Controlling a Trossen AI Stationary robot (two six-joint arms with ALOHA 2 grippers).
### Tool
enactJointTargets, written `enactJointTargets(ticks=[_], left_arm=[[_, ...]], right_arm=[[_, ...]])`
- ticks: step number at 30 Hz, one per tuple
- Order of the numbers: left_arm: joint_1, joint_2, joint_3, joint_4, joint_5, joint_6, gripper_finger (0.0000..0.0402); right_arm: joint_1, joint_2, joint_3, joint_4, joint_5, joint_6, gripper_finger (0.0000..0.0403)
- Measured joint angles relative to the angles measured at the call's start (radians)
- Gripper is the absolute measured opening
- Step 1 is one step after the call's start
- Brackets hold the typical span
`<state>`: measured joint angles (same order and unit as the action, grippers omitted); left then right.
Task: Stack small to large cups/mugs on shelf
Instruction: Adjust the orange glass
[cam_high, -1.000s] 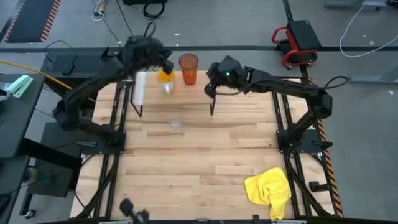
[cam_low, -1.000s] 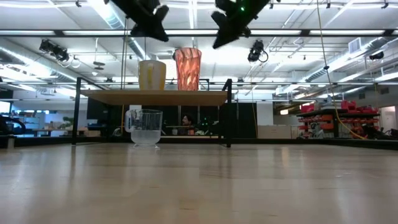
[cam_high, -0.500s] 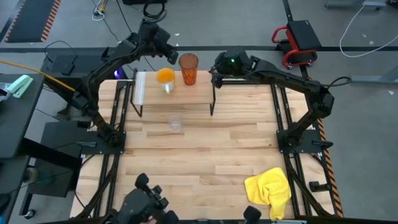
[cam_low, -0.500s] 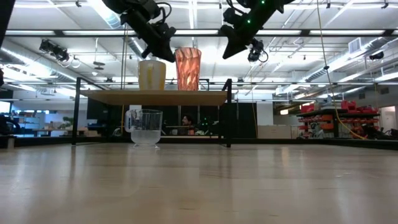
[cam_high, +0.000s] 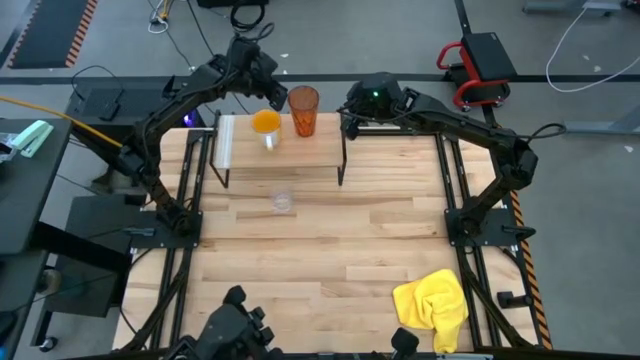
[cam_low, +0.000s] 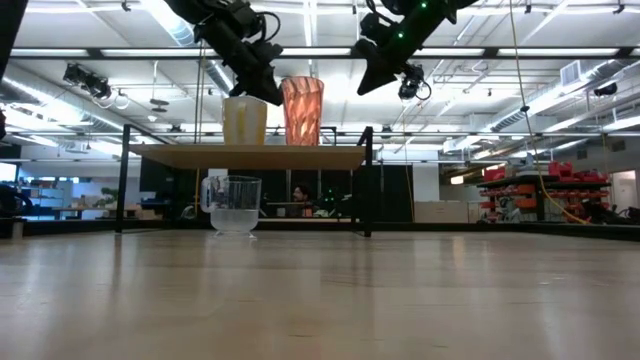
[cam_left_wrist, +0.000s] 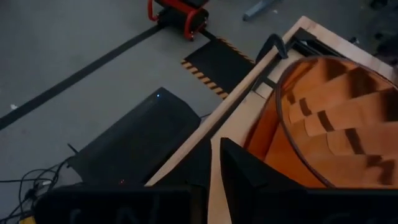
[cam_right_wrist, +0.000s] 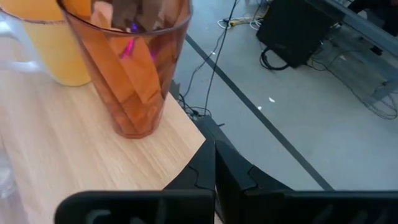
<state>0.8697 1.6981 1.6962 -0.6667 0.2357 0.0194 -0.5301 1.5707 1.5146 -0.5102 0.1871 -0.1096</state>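
Observation:
The shelf (cam_high: 285, 150) stands at the table's far side on black legs. On it stand the orange mug (cam_high: 265, 124) and, to its right, the ribbed orange-red tumbler (cam_high: 303, 110), both upright on their bases. The clear glass (cam_high: 283, 202) stands upright on the tabletop in front of the shelf, below it in the low view (cam_low: 236, 205). My left gripper (cam_low: 266, 90) hangs above the mug, close to the left of the tumbler's rim (cam_left_wrist: 311, 81). My right gripper (cam_right_wrist: 214, 158) is shut, above the shelf's right end (cam_low: 368, 78), right of the tumbler (cam_right_wrist: 134, 68).
A crumpled yellow cloth (cam_high: 435, 302) lies near the table's front right corner. A dark piece of gear (cam_high: 235, 325) shows at the near edge. The tabletop's middle (cam_high: 320, 260) is bare wood.
My left gripper has swung from over the mug toward the table's far edge and down, tipping steeper, and ends beside the tumbler's rim. My right gripper has shifted a little toward the far edge. The cups have kept their places.

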Motion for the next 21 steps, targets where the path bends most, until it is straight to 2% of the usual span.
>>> enactJointTargets(ticks=[7,21], left_arm=[[-0.017,0.0,0.0,-0.002,0.06,-0.001,0.0036],[-0.033,0.001,0.0,-0.019,0.083,-0.008,0.0033]], right_arm=[[0.0,0.001,0.0,0.0,-0.003,0.006,0.0006],[0.0,0.001,0.0,0.0,-0.003,0.006,0.0006]])
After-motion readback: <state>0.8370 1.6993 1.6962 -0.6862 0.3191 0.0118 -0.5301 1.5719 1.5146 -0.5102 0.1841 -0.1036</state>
